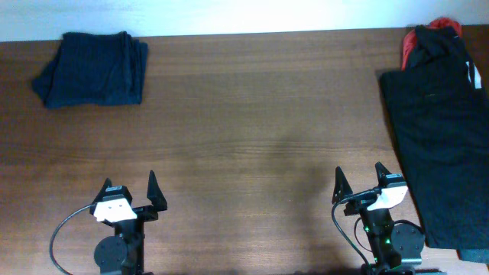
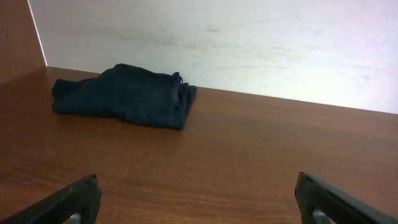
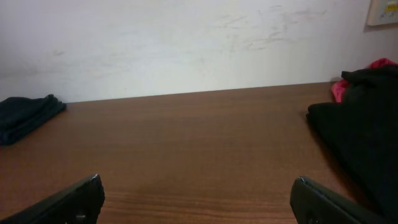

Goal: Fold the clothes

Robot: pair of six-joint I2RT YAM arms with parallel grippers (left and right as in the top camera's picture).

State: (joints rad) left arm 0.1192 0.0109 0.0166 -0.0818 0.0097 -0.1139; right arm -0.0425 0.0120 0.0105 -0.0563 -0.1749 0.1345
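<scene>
A folded navy blue garment (image 1: 93, 69) lies at the table's far left; it also shows in the left wrist view (image 2: 124, 94) and at the left edge of the right wrist view (image 3: 25, 115). A plain black garment (image 1: 439, 145) lies spread along the right edge, seen too in the right wrist view (image 3: 364, 134). A black garment with red and white parts (image 1: 435, 42) is bunched at the far right corner, red showing in the right wrist view (image 3: 348, 84). My left gripper (image 1: 130, 191) (image 2: 199, 196) and right gripper (image 1: 359, 182) (image 3: 198, 196) are open and empty near the front edge.
The brown wooden table (image 1: 260, 130) ends at a pale wall (image 2: 249, 43) at the back. A black cable (image 1: 65, 229) loops by the left arm's base. The right arm's base stands right beside the black garment's edge.
</scene>
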